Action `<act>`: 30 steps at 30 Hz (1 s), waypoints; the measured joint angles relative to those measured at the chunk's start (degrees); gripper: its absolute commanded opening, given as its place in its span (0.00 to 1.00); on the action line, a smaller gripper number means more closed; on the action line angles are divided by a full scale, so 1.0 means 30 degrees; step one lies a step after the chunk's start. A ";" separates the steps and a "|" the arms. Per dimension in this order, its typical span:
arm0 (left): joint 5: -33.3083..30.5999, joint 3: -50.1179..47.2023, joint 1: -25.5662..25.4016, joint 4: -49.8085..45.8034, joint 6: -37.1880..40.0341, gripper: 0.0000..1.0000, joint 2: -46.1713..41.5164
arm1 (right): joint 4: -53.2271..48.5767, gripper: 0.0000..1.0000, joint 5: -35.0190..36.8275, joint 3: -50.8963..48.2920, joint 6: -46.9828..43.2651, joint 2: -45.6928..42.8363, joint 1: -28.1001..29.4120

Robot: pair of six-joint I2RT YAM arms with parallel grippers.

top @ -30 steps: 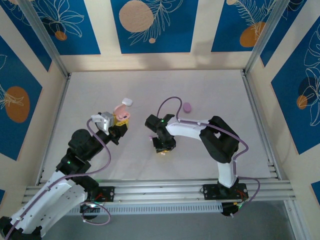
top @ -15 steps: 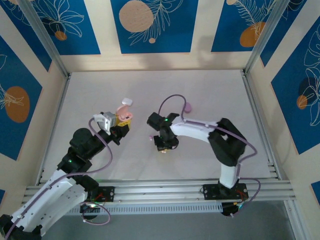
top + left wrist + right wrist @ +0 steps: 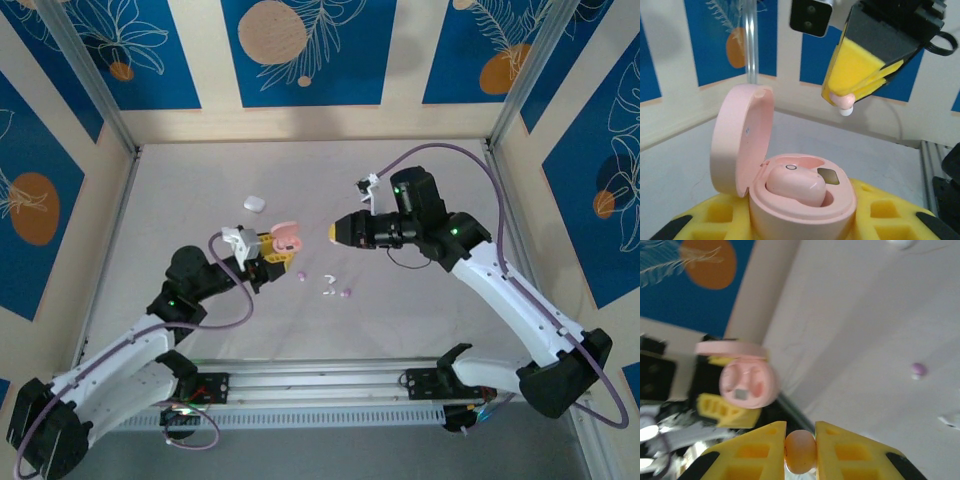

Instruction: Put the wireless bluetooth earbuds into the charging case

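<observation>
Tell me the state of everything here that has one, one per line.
Pink case: lid open, one earbud seated, second slot empty, gripped by left fingers.
Pink earbud: pinched in right fingers, off the table.
White case: looks closed, on table.
Loose earbuds: lying on table, uncased.

The right gripper (image 3: 333,231) has lifted off the desk (image 3: 200,190), a pink earbud (image 3: 800,449) pinched between its fingers (image 3: 765,450), and now faces the pink case (image 3: 287,237). The left gripper (image 3: 272,247) has carried that case rightward.
</observation>
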 measured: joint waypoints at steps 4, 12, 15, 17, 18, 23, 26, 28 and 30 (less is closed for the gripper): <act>0.0874 0.0000 -0.0321 0.1472 -0.0036 0.29 0.1071 | 0.1035 0.20 -0.2426 0.0000 0.0102 0.0525 0.0058; 0.1625 0.0015 -0.0590 0.2346 -0.0022 0.29 0.1814 | 0.2543 0.20 -0.4146 0.0401 0.0452 0.1916 0.0838; 0.1749 0.0095 -0.0605 0.2433 -0.0015 0.30 0.1814 | 0.2703 0.20 -0.4204 0.0554 0.0437 0.2353 0.1005; 0.1763 0.0146 -0.0605 0.2448 -0.0022 0.30 0.1814 | 0.2667 0.20 -0.4189 0.0605 0.0430 0.2557 0.1042; 0.1756 0.0146 -0.0605 0.2448 -0.0022 0.30 0.1814 | 0.2630 0.20 -0.4182 0.0634 0.0423 0.2645 0.1042; 0.1749 0.0146 -0.0605 0.2441 -0.0036 0.30 0.1814 | 0.2528 0.20 -0.4102 0.0648 0.0284 0.2776 0.1049; 0.1741 0.0146 -0.0605 0.2433 -0.0044 0.30 0.1814 | 0.2455 0.20 -0.3934 0.0648 0.0138 0.2776 0.1086; 0.1741 0.0146 -0.0605 0.2433 -0.0051 0.30 0.1814 | 0.2404 0.21 -0.3810 0.0656 0.0087 0.2776 0.1100; 0.1741 0.0146 -0.0605 0.2433 -0.0124 0.30 0.1814 | 0.2317 0.21 -0.3650 0.0670 0.0000 0.2776 0.1122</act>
